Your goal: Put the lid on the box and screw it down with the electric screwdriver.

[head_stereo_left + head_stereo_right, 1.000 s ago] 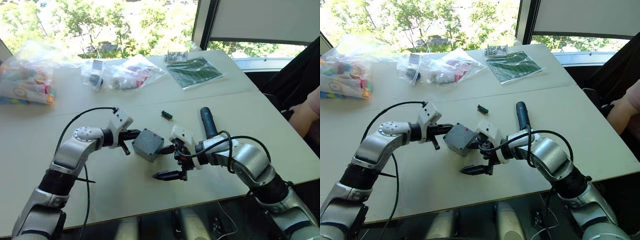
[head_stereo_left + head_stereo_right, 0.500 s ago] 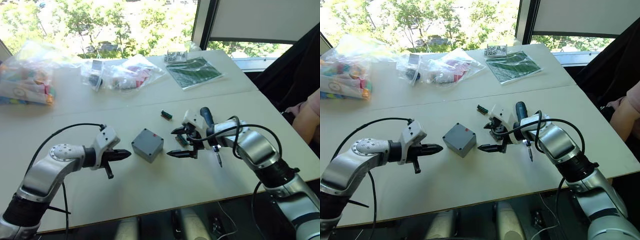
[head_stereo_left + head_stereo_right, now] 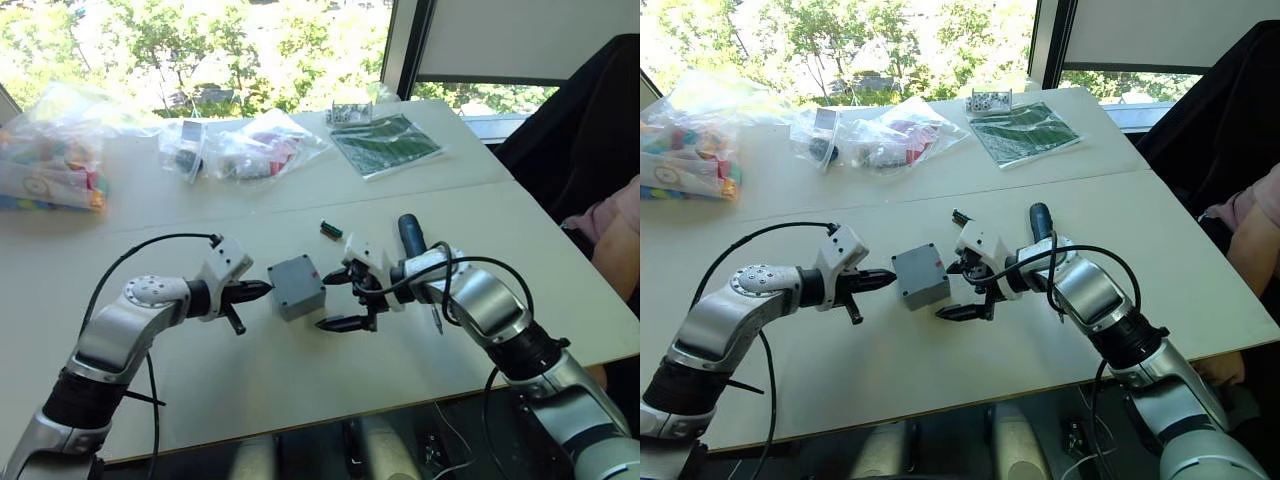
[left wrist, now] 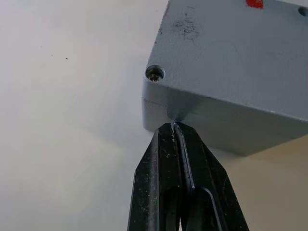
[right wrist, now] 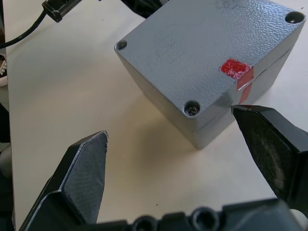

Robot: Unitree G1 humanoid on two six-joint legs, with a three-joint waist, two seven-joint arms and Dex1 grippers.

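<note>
One table [image 3: 250, 390] is carrying everything. Two grippers are flanking one box [image 3: 297, 286], which is sitting mid-table with its lid [image 5: 202, 53] already on top. The left gripper [image 3: 262, 289] is pinched shut, its tips touching the box's side; half a second ago it was hanging farther off. The right gripper [image 3: 335, 300], fingers spread wide and empty, is now lying closer to the box too. One screwdriver [image 3: 411, 236] is lying just beyond the right gripper
</note>
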